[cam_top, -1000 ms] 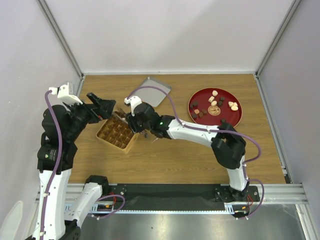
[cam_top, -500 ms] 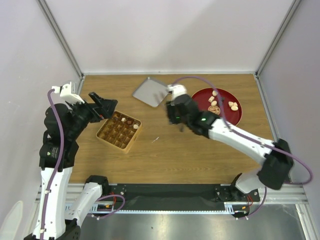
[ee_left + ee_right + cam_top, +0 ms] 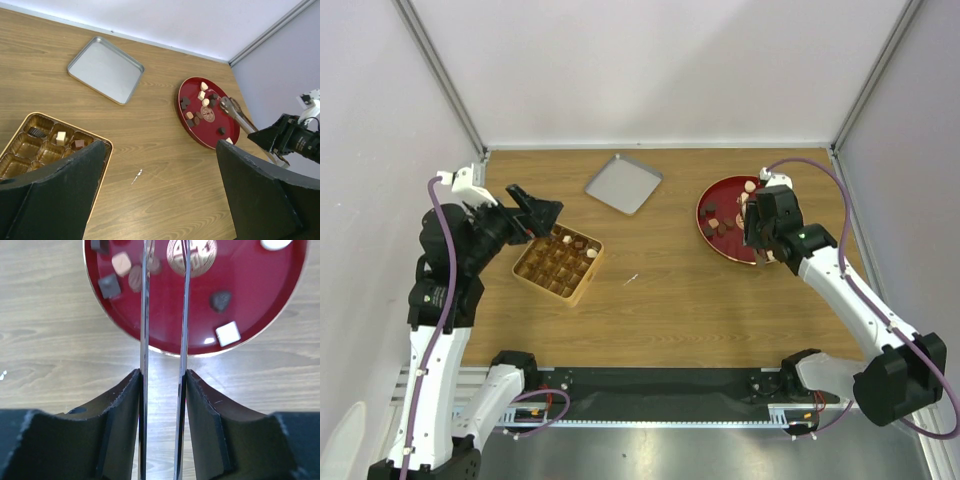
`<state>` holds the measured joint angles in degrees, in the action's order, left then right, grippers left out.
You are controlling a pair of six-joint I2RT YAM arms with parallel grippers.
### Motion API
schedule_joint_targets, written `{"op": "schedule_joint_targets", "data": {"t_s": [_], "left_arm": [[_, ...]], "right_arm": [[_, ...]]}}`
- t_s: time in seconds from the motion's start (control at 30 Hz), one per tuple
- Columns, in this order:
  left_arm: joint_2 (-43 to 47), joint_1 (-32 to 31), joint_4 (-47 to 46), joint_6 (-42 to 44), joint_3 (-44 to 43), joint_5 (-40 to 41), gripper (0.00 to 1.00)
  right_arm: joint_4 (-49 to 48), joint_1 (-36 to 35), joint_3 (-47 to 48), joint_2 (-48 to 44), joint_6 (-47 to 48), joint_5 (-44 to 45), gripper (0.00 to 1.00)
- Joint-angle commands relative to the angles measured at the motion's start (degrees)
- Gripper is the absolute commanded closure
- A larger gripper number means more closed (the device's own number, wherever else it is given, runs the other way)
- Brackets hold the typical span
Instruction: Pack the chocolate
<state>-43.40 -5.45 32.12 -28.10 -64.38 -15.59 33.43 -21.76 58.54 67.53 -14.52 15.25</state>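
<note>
Watching from my console, I see the right gripper (image 3: 162, 385) pinching the long thin metal tongs (image 3: 144, 315), their blades held apart above the round red plate (image 3: 260, 315). Most of the small dark brown, tan and cream-white chocolates (image 3: 227, 333) lie on that plate. A few sit in the square tan compartment box (image 3: 582, 285). The left gripper (image 3: 162, 170) hovers by the box's edge, jaws spread wide.

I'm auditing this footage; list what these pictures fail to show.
- long thin metal tongs: tips cut off by the right wrist view's top edge.
- square tan grid box: near compartments hidden behind the left claw in the left wrist view.
- round red plate: right side covered by the right claw in the top view.
- white speck: too small to identify.
</note>
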Motion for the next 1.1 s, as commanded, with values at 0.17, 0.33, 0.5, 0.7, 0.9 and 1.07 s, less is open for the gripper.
{"op": "schedule_joint_targets", "data": {"t_s": [0.17, 0.33, 0.5, 0.7, 0.9, 1.07], "left_arm": [[-0.1, -0.1, -3.1, -0.6, 1.2, -1.3, 0.00], [-0.5, -0.1, -3.4, -0.9, 1.6, -1.9, 0.00], [-0.4, -0.1, -2.8, -0.5, 1.3, -1.5, 0.00], [-0.5, -0.1, -2.8, -0.6, 1.3, -1.5, 0.00], [-0.8, -0.1, -2.9, -0.3, 0.9, -1.5, 0.00], [-1.3, -0.1, -3.1, -0.2, 0.8, -1.5, 0.00]], "right_arm": [[2.2, 0.7, -3.0, 2.3, -3.1, -4.5, 0.56], [2.2, 0.6, -5.0, 1.8, -4.2, -3.9, 0.56], [0.8, 0.7, -6.4, 1.6, -4.0, -4.9, 0.56], [-2.3, 0.7, -7.0, 2.9, -2.8, -5.1, 0.55], [-5.2, 0.7, -6.1, 5.3, -1.6, -4.6, 0.55], [-6.8, 0.6, -4.9, 8.6, -1.3, -4.6, 0.54]]}}
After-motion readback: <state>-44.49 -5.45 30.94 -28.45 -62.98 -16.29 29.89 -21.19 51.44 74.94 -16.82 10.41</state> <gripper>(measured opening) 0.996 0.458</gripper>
